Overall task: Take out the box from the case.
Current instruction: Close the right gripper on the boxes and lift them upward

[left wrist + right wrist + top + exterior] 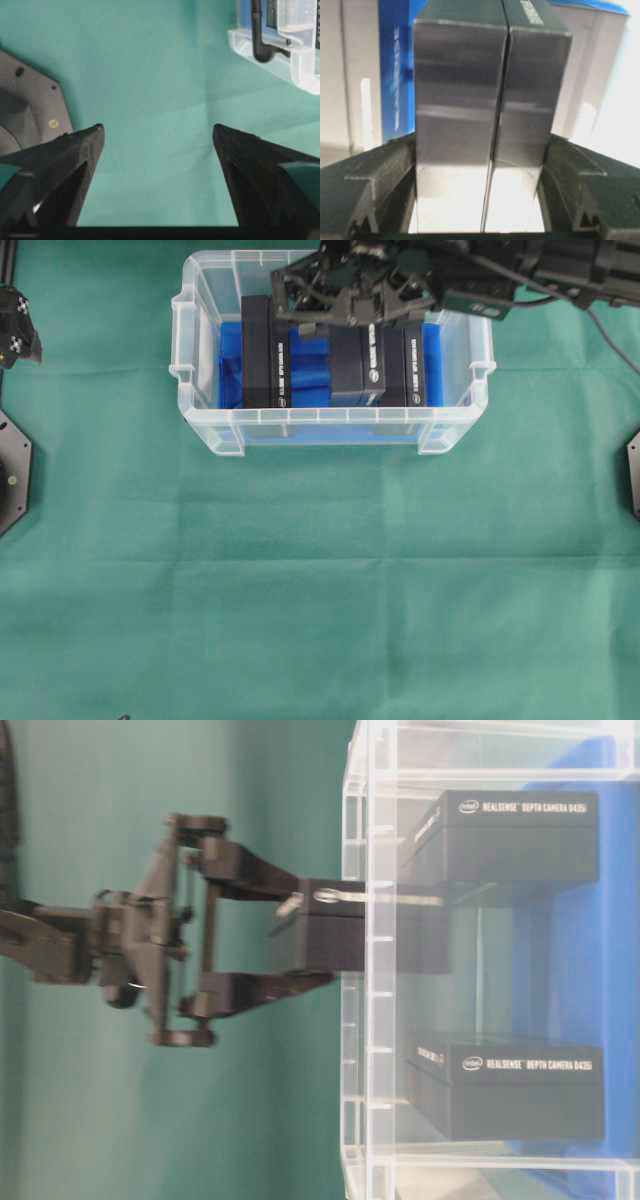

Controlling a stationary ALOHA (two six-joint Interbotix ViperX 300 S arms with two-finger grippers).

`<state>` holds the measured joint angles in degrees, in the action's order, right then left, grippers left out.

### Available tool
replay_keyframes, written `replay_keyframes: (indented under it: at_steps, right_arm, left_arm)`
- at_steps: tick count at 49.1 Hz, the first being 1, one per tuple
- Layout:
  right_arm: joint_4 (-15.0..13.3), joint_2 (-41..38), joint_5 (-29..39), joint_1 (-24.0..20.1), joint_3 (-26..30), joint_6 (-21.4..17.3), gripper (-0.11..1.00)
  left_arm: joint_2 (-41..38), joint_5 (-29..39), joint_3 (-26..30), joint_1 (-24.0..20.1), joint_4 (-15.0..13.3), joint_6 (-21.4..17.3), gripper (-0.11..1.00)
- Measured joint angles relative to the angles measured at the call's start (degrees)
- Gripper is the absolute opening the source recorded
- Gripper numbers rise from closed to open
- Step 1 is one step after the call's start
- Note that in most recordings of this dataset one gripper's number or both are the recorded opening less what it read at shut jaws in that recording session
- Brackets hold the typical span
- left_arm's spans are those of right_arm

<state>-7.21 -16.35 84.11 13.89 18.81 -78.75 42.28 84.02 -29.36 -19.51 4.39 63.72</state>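
Clamped between the fingers of the right end effector (480, 200), the black box (485, 90) stands upright, partly raised over the rim of the case (330, 420) on the green table (320, 590). Two other black boxes (265, 350) flank it inside. Well apart at the left edge, the left end effector (157, 145) hangs spread wide over bare cloth.

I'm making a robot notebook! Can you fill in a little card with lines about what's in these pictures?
Case: clear bin with blue lining, on green cloth
Boxes: three black boxes; two resting in the case
Right gripper: shut on the middle box, which is partly raised above the rim
Left gripper: open, holding nothing, over the cloth beside the case
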Motion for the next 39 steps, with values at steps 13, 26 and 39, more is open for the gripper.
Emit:
replay_keyframes:
  at_steps: [13,26,39]
  right_arm:
    - [0.0,1.7,4.6,-0.4,4.4,0.2,0.66]
    - [0.0,2.5,9.9,-0.9,10.5,0.8,0.66]
    - [-0.1,2.6,13.1,-1.1,13.7,0.9,0.66]
  left_arm:
    - [0.1,0.0,0.0,0.0,-0.1,0.2,0.92]
    - [0.0,0.0,0.1,0.0,-0.2,0.4,0.92]
    - [0.0,0.0,0.0,0.0,-0.2,0.4,0.92]
